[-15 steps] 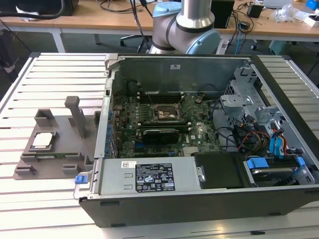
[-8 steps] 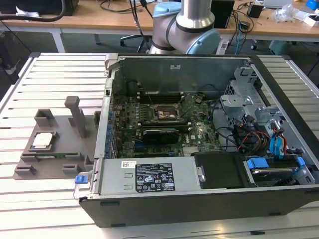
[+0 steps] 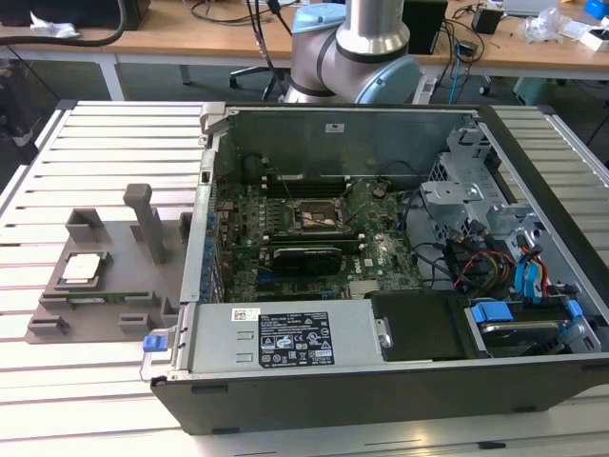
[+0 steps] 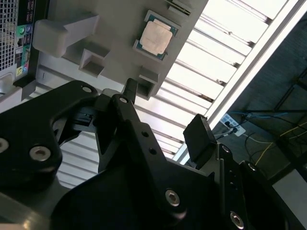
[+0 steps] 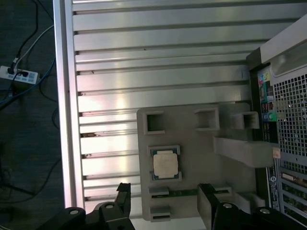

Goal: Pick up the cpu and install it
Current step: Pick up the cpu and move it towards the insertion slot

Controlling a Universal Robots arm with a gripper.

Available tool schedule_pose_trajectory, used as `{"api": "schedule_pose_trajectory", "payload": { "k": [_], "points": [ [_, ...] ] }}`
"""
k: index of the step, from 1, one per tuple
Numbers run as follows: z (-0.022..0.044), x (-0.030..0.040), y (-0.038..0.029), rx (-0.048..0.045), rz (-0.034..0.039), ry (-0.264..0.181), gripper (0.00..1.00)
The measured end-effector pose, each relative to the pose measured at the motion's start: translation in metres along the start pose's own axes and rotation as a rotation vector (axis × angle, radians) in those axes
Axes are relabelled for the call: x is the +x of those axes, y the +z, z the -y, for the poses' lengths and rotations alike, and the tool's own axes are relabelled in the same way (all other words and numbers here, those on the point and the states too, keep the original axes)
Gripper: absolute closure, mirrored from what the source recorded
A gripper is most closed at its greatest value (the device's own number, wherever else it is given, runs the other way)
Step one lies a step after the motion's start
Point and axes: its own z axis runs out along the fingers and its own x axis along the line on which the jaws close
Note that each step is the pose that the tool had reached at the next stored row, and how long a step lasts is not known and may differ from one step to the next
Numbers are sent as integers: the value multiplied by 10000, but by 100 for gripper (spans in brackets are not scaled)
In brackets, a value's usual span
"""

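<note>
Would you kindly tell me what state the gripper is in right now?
Gripper: jaws open, holding nothing; the cpu lies in its grey holder.

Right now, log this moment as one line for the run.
small silvery-grey square cpu: flat in grey plastic holder | hand: open, empty, over holder, off cpu | install: not done

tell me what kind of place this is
Likely a robotics lab or workshop: an open computer case sits on a slatted metal table, the cpu rests in a grey fixture beside it, and wooden desks with cables stand behind the robot arm.
</note>
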Motion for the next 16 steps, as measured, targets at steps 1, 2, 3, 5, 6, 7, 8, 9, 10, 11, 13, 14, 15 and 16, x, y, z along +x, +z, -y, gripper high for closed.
{"api": "schedule_pose_trajectory", "payload": {
  "k": [1,2,3,5,6,7,8,9,10,11,13,14,15,16],
  "points": [
    [0,0,4,0,0,0,34],
    [1,0,13,0,0,0,34],
    [1,0,23,-1,0,0,34],
    [2,1,38,-1,0,0,34],
    [2,1,43,-1,0,0,34],
    [2,1,47,-1,0,-1,34],
    [2,1,51,0,-1,0,34],
    [2,1,55,0,0,0,34],
    [3,1,59,-1,0,0,34],
    [3,1,63,0,0,-1,34],
    [3,2,75,0,0,0,34],
    [4,2,80,-1,0,0,34],
    [4,2,85,0,0,0,34],
    [4,2,90,-1,0,0,34]
  ]
}}
